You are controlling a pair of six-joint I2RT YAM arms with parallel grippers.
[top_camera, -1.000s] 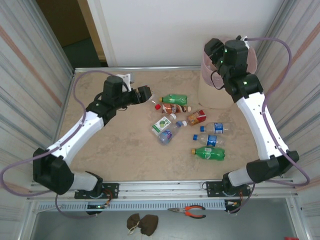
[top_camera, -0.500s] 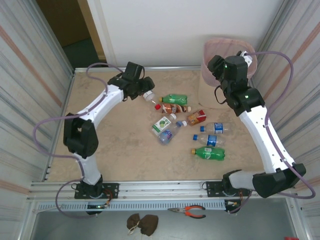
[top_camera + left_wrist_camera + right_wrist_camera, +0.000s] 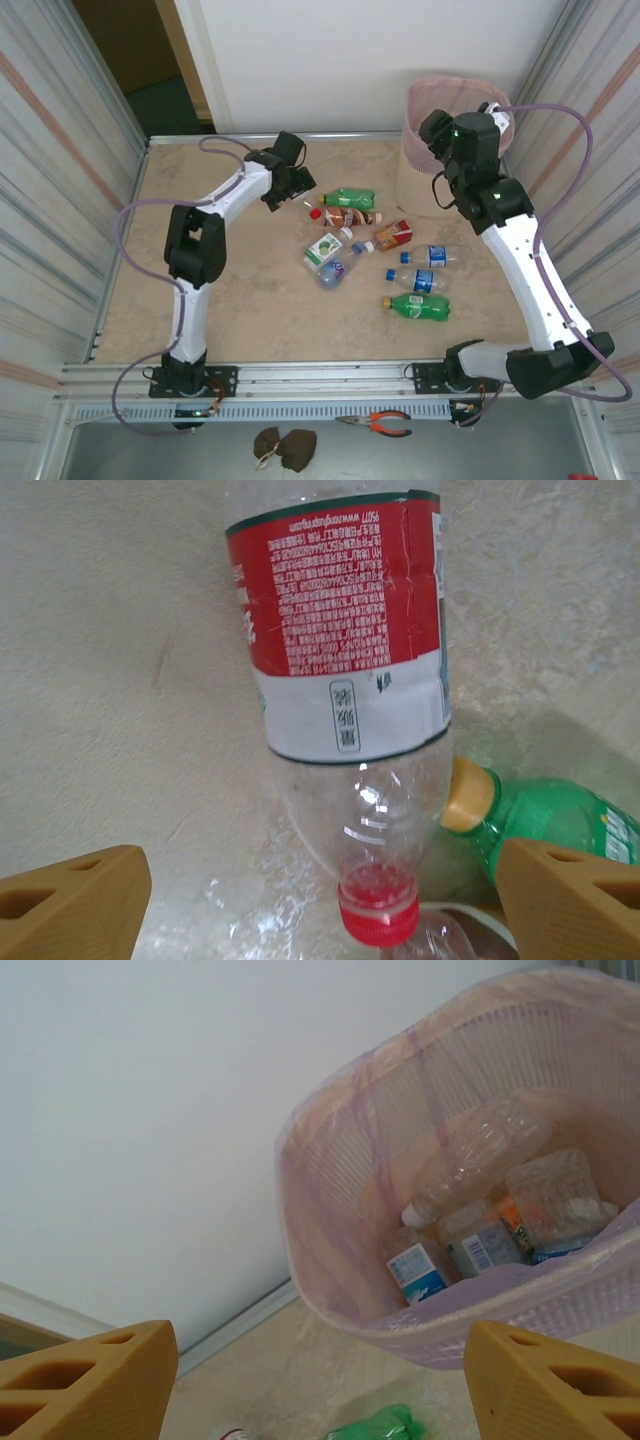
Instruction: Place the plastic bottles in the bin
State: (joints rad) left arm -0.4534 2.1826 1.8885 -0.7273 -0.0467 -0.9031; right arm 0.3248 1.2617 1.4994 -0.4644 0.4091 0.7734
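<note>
Bright, even light; soft shadows.

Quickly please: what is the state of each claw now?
Left claw: open, empty, a red-label bottle just ahead.
Right claw: open, empty, facing the bin.

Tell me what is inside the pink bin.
The bin holds several clear bottles, some with blue-and-white labels. Its near wall and the top bottles cover whatever lies lower, so the full count cannot be told.
</note>
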